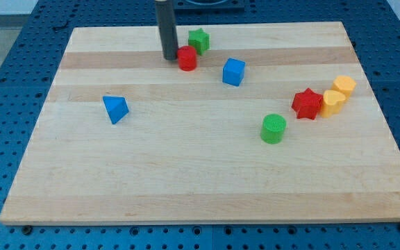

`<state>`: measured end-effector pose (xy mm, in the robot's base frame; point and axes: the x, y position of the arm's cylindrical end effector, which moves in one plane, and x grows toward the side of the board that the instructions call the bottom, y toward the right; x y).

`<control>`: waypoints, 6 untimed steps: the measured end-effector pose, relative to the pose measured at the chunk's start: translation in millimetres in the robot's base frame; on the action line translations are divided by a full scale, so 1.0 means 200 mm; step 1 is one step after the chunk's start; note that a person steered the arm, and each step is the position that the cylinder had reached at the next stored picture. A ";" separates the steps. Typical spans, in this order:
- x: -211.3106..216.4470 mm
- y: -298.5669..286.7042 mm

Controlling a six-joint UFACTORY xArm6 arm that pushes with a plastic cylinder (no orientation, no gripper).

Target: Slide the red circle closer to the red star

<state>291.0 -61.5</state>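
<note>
Camera view showed my tip (169, 58) on the wooden board (186, 187), just to the view's left of the red circle (187, 59), touching or nearly touching it. There were no jaws to tell of, only the plain rod. From the red circle, a green star (198, 40) sat just above and to the right, a blue cube (233, 71) near on the right, a blue triangle (115, 108) well down to the left, and a green cylinder (273, 128) well below to the right. The red star (307, 104) lay well apart to the lower right, with two yellow blocks (334, 102) (344, 86) beside it.
</note>
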 end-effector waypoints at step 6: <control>0.17 0.27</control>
<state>324.4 -7.5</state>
